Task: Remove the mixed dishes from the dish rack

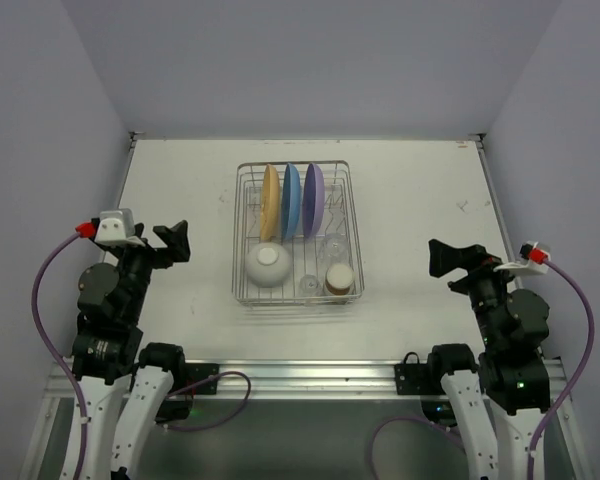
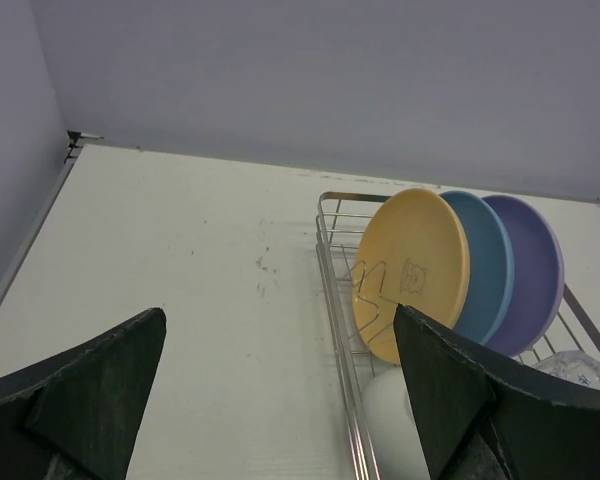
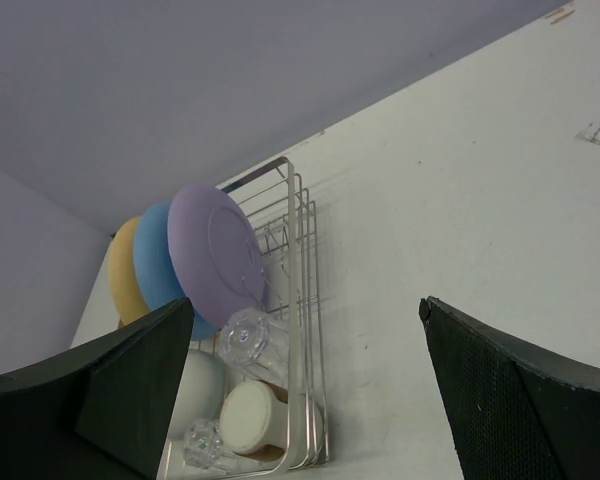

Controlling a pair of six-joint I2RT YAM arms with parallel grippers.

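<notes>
Both arms are folded low near the near edge of the table (image 1: 420, 190), the left arm (image 1: 115, 290) by the left edge and the right arm (image 1: 505, 310) by the right edge, wrists turned inward toward the middle. The left fingers (image 1: 178, 240) are spread wide and hold nothing, and the right fingers (image 1: 445, 258) are spread just as wide and empty; both stand well apart from the dish rack (image 1: 293, 164). This silver wire basket sits on the table about midway between the left and right edges. In its far half three round plates stand on edge side by side among the prongs: the tan-orange plate (image 1: 270, 202) on the left, the blue plate (image 1: 291, 200) in the middle, the purple plate (image 1: 314, 198) on the right. In the near half the white bowl (image 1: 268, 264) lies at the left, apparently bottom up; a brown cup (image 1: 340, 278) with a cream top sits in the near right corner, with one clear glass (image 1: 333, 245) just behind it and another clear glass (image 1: 309, 285) between cup and bowl. The table is off-white with a few dark scuffs, a metal rail runs along its near edge, and plain pale lavender-grey walls close it in on three sides.
</notes>
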